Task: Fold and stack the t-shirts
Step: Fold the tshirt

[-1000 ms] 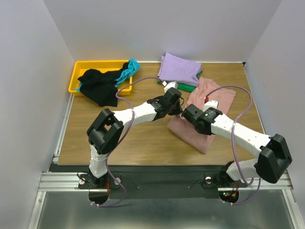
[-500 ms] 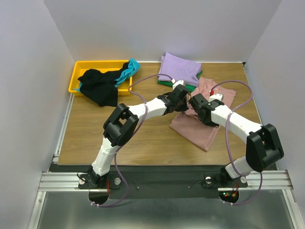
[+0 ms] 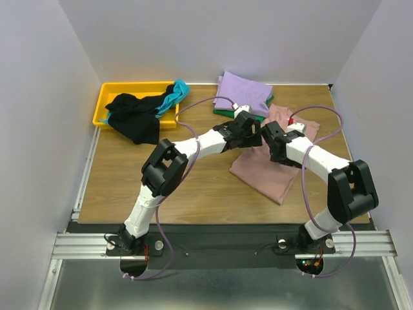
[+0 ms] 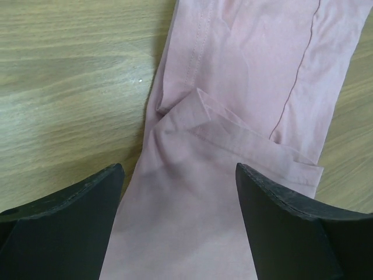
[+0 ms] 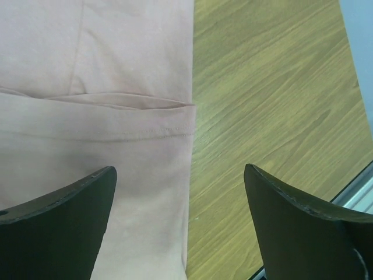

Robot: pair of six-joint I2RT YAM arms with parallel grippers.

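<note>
Left claw (image 3: 250, 129) and right claw (image 3: 274, 139) are both hanging open over the far half of the pink tee (image 3: 268, 174).
The left claw's fingers are gaping wide over the tee's left hem and a turned-back fold. The right claw's fingers are straddling its right edge, with bare tabletop (image 3: 193, 187) showing beyond. The tee is lying as a long strip running near to far and slanting right, just short of the lavender tee (image 3: 244, 93). Each arm is probably lining up on its own side.
</note>
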